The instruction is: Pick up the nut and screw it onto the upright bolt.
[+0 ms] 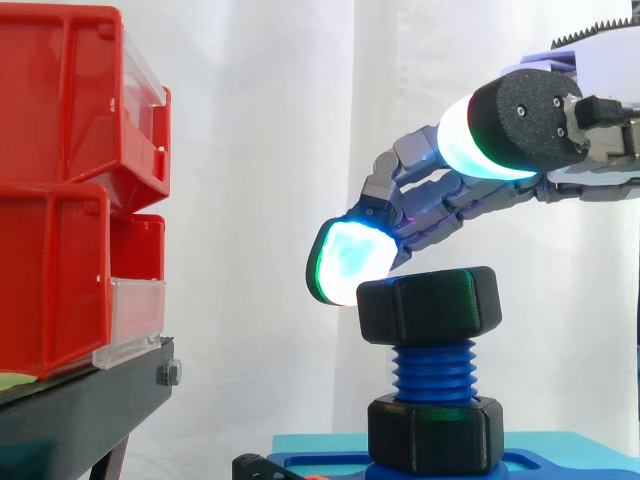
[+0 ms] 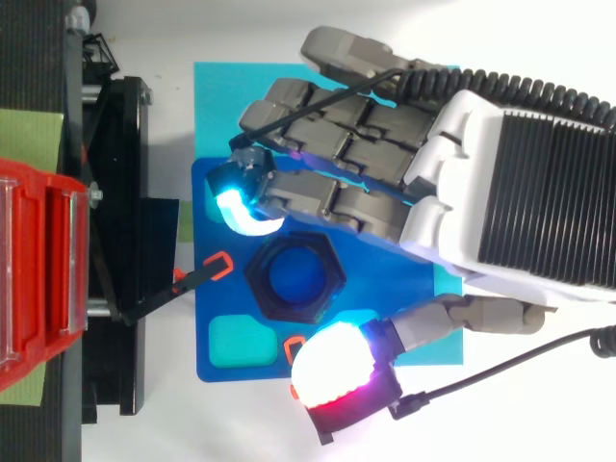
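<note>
Red bins (image 1: 60,200) are stacked at nine o'clock, contents hidden. The nut (image 1: 430,303) is seated atop the upright bolt (image 1: 433,370), axis slightly tilted. The hand's (image 2: 500,173) fingers are spread beside it, nothing pinched.

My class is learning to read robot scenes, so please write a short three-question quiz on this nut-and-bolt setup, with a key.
1. True or false: the top nut sits on the upper end of the blue bolt.
2. In the side view, the red bins stand: A) left of the bolt; B) right of the bolt; C) on top of the bolt.
3. Fill in: in the side view, the robot hand reaches in from the ____ edge.

Key: 1 true; 2 A; 3 right.
</note>
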Robot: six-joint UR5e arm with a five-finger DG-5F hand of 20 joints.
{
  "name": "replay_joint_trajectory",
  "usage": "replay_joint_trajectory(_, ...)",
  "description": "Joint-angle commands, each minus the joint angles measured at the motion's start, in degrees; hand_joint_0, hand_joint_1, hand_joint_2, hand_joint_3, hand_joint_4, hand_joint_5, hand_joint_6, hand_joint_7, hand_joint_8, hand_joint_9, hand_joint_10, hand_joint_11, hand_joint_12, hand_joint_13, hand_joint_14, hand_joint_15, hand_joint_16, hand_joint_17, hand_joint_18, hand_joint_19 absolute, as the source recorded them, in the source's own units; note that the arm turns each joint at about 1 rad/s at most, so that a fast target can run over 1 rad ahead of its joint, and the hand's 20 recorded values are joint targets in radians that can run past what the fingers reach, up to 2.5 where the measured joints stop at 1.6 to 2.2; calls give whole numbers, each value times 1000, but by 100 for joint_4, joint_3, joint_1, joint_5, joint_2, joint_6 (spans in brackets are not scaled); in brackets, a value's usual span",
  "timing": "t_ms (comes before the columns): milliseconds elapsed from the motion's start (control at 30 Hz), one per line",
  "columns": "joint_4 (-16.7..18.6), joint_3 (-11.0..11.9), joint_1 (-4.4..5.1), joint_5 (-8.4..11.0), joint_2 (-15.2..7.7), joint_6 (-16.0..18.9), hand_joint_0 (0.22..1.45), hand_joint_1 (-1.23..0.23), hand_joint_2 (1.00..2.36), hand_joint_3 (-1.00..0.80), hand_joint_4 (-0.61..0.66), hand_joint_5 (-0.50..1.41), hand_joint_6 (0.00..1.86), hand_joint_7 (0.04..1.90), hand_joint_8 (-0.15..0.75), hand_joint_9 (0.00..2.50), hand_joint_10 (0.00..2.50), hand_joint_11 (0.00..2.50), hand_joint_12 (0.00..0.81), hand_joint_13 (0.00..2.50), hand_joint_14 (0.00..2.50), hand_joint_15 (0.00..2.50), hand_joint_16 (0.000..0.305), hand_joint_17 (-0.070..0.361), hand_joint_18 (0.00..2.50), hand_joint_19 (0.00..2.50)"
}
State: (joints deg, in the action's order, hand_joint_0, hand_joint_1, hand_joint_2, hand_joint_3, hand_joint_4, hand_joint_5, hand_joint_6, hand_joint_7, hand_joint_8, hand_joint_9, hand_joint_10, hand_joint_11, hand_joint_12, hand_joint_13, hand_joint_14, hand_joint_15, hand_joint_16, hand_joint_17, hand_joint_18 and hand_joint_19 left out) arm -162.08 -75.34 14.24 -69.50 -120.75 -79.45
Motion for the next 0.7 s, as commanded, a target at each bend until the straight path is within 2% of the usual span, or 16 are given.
replay_joint_trajectory(0, 10, -7, 0, -37, -1, 0, 463, -137, 1000, -500, 189, -191, 503, 805, 236, 404, 0, 0, 320, 385, 0, 0, 41, 91, 104, 0)
replay_joint_trajectory(333, 1, 1, 18, -29, 8, 0, 480, -190, 1000, -500, 251, -156, 503, 1046, 249, 482, 0, 0, 300, 458, 0, 0, 38, 85, 173, 1)
replay_joint_trajectory(667, -17, -7, 35, -29, 8, 0, 501, -248, 1000, -500, 251, -123, 502, 1216, 255, 559, 0, 0, 284, 526, 0, 0, 35, 79, 262, 39)
